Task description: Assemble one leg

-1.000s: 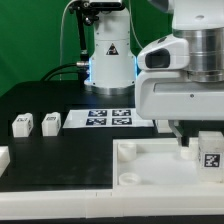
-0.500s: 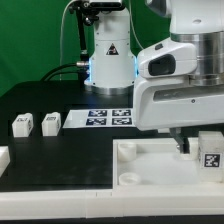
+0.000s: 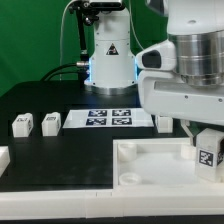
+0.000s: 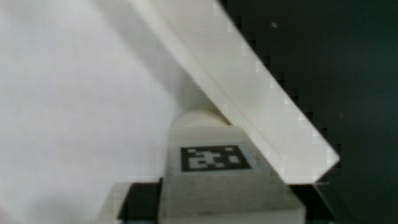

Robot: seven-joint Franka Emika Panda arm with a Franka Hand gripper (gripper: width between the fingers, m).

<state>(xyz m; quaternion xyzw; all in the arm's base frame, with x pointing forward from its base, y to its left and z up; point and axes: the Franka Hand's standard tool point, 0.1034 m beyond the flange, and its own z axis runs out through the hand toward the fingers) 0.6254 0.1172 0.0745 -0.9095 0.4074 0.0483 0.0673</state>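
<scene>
My gripper (image 3: 203, 142) is shut on a leg (image 3: 208, 155), a small white post with a black-and-white tag. It holds the leg upright at the right end of the large white tray-like part (image 3: 150, 150), at or just above it. In the wrist view the leg (image 4: 214, 150) sits between my dark fingers (image 4: 139, 200), tag facing the camera, with the tray's raised wall (image 4: 231, 70) running diagonally beside it. My gripper's tips (image 4: 214, 205) are at the frame's edge. Two more legs (image 3: 22, 125) (image 3: 50, 122) stand on the black table at the exterior view's left.
The marker board (image 3: 110, 118) lies flat behind the tray, with another white block (image 3: 163, 123) at its right end. The robot's base (image 3: 108, 50) stands at the back. A white piece (image 3: 3, 155) shows at the left edge. A round socket (image 3: 129, 181) marks the tray's near corner.
The hand has turned and shifted slightly over the tray's right end, now holding the leg. The leg has turned. The loose legs have not moved.
</scene>
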